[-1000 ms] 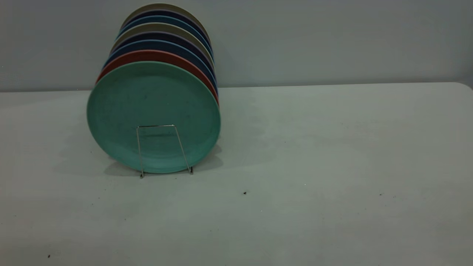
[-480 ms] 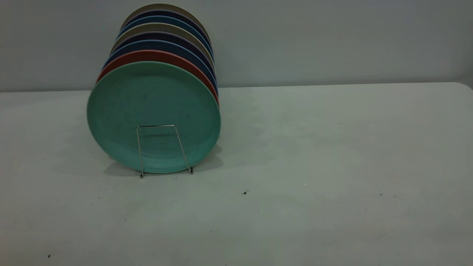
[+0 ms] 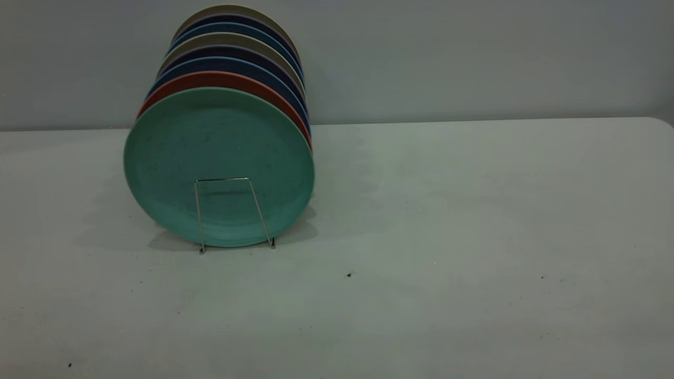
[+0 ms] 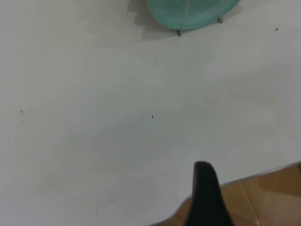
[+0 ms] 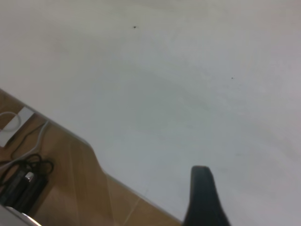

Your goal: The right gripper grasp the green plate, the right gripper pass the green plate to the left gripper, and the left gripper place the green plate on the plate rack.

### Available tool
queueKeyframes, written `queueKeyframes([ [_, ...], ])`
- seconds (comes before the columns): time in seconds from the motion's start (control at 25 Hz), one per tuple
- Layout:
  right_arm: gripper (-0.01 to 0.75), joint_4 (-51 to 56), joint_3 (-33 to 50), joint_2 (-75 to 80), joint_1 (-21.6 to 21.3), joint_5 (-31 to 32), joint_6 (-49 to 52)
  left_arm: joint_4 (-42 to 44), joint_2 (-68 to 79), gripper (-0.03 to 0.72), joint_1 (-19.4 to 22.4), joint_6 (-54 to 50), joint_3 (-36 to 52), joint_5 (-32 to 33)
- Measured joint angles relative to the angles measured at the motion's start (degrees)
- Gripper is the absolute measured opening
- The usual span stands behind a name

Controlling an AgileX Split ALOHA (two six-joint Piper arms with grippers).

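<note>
The green plate (image 3: 218, 158) stands upright at the front of the plate rack (image 3: 221, 179), behind its front wire loop, at the table's left. Its lower edge also shows in the left wrist view (image 4: 188, 12), with a rack foot (image 4: 178, 32) beside it. Neither gripper shows in the exterior view. A black part of my left gripper (image 4: 204, 193) hangs over the table's near edge, far from the plate. A black part of my right gripper (image 5: 202, 193) is over bare table near an edge. Neither holds anything that I can see.
Several more plates stand in the rack behind the green one: a salmon-pink one (image 3: 210, 79), then dark blue and beige ones. The white table (image 3: 447, 237) runs to the right. Wooden floor (image 4: 268, 193) and cables (image 5: 23, 179) lie past the table edges.
</note>
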Motion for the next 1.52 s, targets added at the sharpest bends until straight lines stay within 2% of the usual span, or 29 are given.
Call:
queueKeyframes([
  [0.56,0.523,0.0,0.0,-0.1,-0.3,0.0,0.0,0.1,0.0,0.534,-1.0,-0.3,0.1,0.0],
  [0.8,0.523,0.5,0.0,-1.0,-14.2,0.0,0.0,0.1,-0.8,0.534,-1.0,-0.3,0.1,-0.1],
  [0.92,0.523,0.4,0.0,-1.0,-18.3,0.1,0.0,0.1,-1.9,0.534,-1.0,-0.3,0.1,-0.1],
  [1.2,0.523,0.6,0.0,-2.6,-24.3,0.1,0.0,0.1,-2.2,0.535,-1.0,-0.3,0.1,0.0],
  [1.52,0.523,0.7,0.0,-4.2,-24.6,0.2,0.0,0.1,-2.2,0.535,-1.0,-0.3,0.1,0.0],
])
